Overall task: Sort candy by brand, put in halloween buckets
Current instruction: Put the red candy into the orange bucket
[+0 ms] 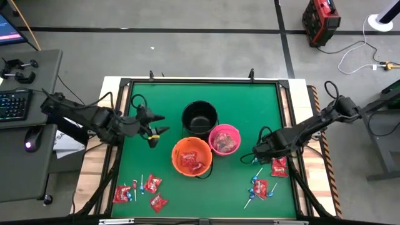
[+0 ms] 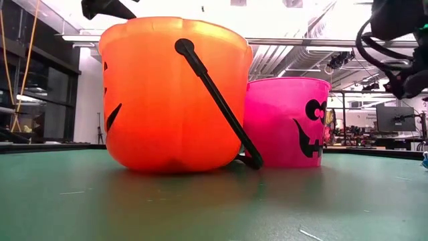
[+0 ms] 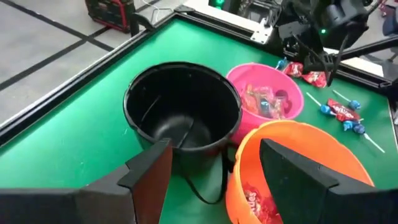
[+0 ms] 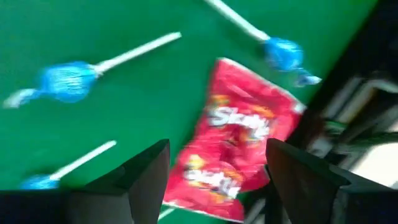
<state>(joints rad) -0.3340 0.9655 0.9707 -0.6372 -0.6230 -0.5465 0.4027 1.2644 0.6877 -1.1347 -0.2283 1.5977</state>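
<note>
Green mat, three buckets mid-frame | my right gripper [image 1: 257,157] spread, empty, over red packet [image 4: 233,155] at right edge (long axis diagonal) | my left gripper [image 1: 156,129] spread, empty, center-left beside black bucket [image 1: 200,119]

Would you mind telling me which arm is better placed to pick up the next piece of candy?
The right. Its open tool hangs directly over a red packet with lollipops beside it; the left tool, open and empty, is up by the black bucket.
</note>
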